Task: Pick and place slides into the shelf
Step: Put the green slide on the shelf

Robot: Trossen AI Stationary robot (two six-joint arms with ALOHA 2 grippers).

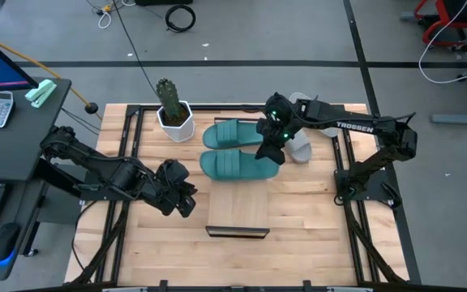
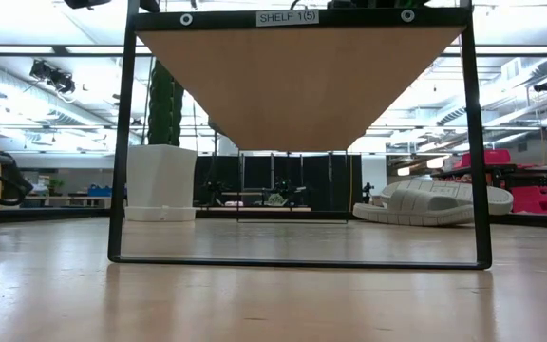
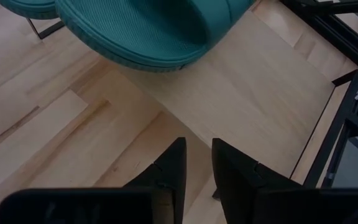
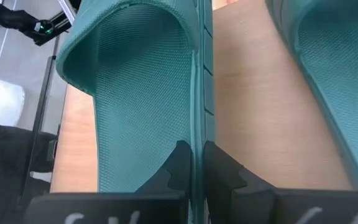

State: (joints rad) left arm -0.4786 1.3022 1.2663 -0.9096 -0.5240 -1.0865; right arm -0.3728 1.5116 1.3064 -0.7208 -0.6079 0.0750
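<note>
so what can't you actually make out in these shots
- Grey slides: in the high view the right arm covers most of them; how many lie there is unclear.
- Right claw: its fingers pinch the rim of a teal slide, whose far end is cut off by the frame.
- Left claw: empty, beside the shelf.

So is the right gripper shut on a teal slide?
Yes: the right gripper pinches the edge of a teal slide between its fingers.

Overhead, table-level and two close wrist views, sharing the shelf (image 1: 237,207).
</note>
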